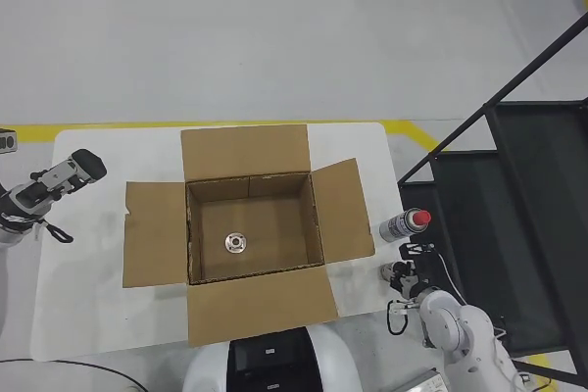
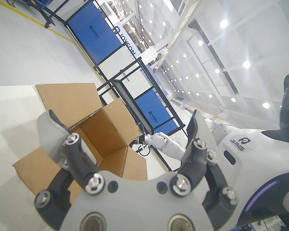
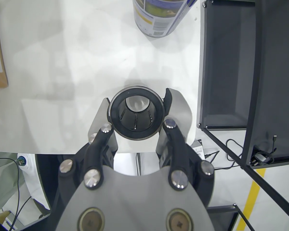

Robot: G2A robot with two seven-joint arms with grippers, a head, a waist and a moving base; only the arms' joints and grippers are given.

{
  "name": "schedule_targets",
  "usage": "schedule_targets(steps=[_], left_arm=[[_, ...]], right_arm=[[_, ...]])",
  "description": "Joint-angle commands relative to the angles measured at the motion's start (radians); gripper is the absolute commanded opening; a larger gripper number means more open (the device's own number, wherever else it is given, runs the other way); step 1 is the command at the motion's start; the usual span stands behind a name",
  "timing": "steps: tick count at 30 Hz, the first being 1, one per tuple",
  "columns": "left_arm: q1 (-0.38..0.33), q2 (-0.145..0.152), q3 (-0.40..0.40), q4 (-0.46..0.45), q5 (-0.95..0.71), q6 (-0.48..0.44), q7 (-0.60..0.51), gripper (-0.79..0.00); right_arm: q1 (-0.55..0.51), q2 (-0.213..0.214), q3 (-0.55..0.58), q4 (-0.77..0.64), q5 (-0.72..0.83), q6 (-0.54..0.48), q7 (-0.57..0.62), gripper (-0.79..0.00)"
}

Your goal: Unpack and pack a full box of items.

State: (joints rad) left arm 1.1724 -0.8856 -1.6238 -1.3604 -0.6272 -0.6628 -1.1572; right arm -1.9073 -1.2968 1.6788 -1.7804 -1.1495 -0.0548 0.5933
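right gripper (image 3: 137,98) clamped the bearing (image 3: 136,116) at the table's (image 1: 88,294) 4 o'clock, left gripper (image 2: 121,116) gaped empty; I'd have set it down upright

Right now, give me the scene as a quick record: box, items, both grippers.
box: open, four flaps out, middle of the table
in box: one small round metal part on the floor
can: red cap, on the table right of the box, apart from it
right gripper: shut on a black bearing, near the can at the table's right edge
left gripper: open, empty, raised left of the box
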Motion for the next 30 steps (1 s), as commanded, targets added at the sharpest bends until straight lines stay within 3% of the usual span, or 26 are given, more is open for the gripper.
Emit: schedule_targets(steps=[1, 2, 15, 30], left_arm=[[0.000, 0.000, 0.000, 0.000, 0.000, 0.000, 0.000, 0.000], [0.000, 0.000, 0.000, 0.000, 0.000, 0.000, 0.000, 0.000], [0.000, 0.000, 0.000, 0.000, 0.000, 0.000, 0.000, 0.000], [0.000, 0.000, 0.000, 0.000, 0.000, 0.000, 0.000, 0.000]], right_arm=[[-0.003, 0.000, -0.006, 0.004, -0.011, 0.010, -0.004, -0.086], [-0.004, 0.000, -0.011, 0.004, -0.014, 0.012, -0.006, 0.000], [-0.048, 0.003, 0.032, -0.076, 0.079, 0.024, -0.022, 0.000], [-0.236, 0.027, 0.255, -0.509, 0.309, -0.258, 0.082, 0.000]])
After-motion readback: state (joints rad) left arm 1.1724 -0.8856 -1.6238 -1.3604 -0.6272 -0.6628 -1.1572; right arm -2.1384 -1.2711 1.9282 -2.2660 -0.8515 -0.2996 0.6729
